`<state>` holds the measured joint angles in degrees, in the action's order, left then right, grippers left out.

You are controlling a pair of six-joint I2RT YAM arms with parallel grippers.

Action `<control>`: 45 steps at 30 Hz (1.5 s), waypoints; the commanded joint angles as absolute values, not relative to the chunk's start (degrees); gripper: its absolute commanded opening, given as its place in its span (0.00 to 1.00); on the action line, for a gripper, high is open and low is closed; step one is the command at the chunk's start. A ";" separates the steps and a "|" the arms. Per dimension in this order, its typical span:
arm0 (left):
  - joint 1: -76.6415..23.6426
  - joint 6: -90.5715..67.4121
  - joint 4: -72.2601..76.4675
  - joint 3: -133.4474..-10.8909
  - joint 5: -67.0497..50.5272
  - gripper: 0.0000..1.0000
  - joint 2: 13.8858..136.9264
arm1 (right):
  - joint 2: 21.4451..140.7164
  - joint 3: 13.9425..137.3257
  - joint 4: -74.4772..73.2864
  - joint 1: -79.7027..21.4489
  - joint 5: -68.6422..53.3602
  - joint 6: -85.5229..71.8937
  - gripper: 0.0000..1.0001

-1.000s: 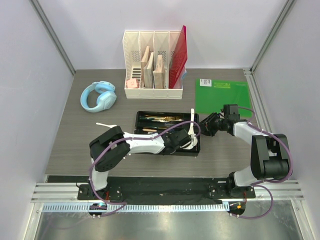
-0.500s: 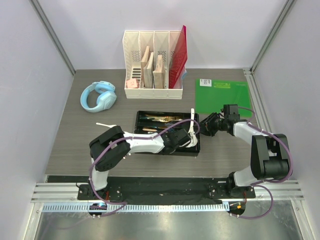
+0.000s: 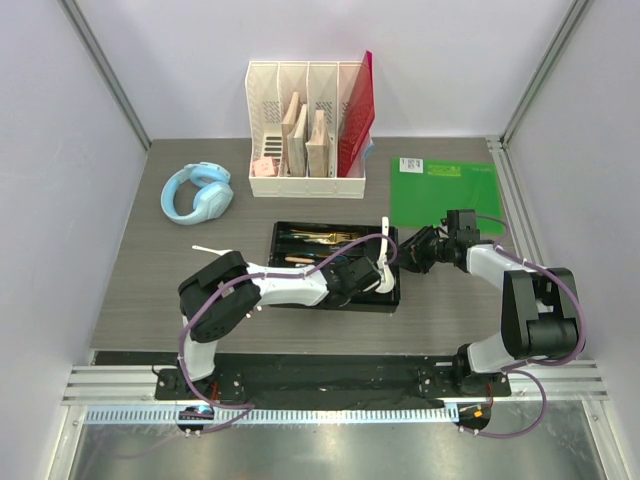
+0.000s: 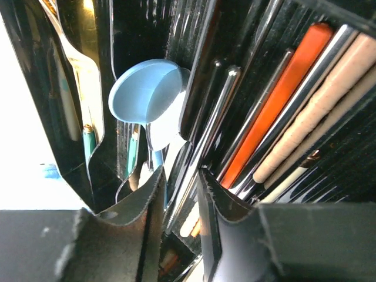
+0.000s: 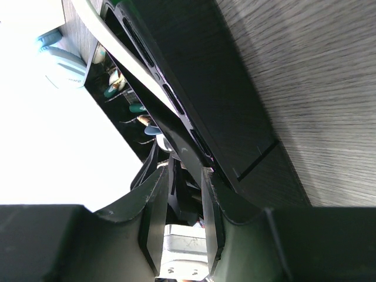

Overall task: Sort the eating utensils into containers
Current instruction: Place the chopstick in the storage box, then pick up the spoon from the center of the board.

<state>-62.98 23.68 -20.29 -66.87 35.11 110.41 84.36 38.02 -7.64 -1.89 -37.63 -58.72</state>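
The black tray (image 3: 284, 231) lies mid-table with several silver, gold and wood-handled utensils in its long compartments. My left gripper (image 3: 377, 277) hangs low over the tray's middle. Its jaws (image 4: 179, 188) are slightly open, with nothing gripped between them. Below them lie a pale blue spoon (image 4: 147, 94), silver handles, an orange-handled piece (image 4: 276, 100) and a gold fork (image 4: 82, 64). A white spoon (image 3: 384, 262) lies at the tray's right end. My right gripper (image 3: 408, 252) straddles the tray's right wall (image 5: 194, 76), partly open. A small white utensil (image 3: 207, 249) lies on the table to the left.
A white slotted file organizer (image 3: 307, 130) with wooden pieces and a red folder stands at the back. Blue headphones (image 3: 198, 192) lie back left. A green mat (image 3: 445, 195) lies back right, just behind my right arm.
My left gripper's jaws have parted from shut to slightly open over the tray's middle. The right arm has stayed still on the tray wall.
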 commanded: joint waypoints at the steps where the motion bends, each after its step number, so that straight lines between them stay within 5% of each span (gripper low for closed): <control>1: -62.58 20.92 -20.74 -69.08 35.42 0.30 107.93 | 83.23 37.00 -8.09 -1.93 -36.30 -58.71 0.35; 11: -59.94 7.05 -30.40 -74.87 28.13 0.38 101.35 | 83.85 37.26 -7.38 -1.93 -36.12 -59.15 0.35; 19: -54.50 -13.67 -33.21 -74.36 34.62 0.46 87.73 | 83.85 38.23 -6.68 -1.93 -36.30 -59.41 0.34; 26: -37.20 -38.72 -47.53 -70.95 33.49 0.45 77.79 | 83.50 38.32 -6.07 -1.93 -35.95 -59.76 0.34; 30: -24.82 -46.13 -53.51 -65.31 27.08 0.60 74.89 | 83.41 37.88 -5.45 -1.93 -36.30 -60.03 0.34; 37: -10.75 -59.58 -58.71 -53.10 14.89 0.62 69.28 | 83.06 35.25 -3.26 -1.93 -36.65 -61.17 0.35; 45: -8.70 -72.86 -67.41 -46.58 18.80 0.62 63.46 | 85.87 33.40 -0.35 -1.93 -38.49 -61.61 0.34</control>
<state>-9.28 -64.64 -62.39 -45.80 15.92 65.93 84.36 34.63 -0.84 -1.89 -39.38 -61.67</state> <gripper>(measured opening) 0.623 0.344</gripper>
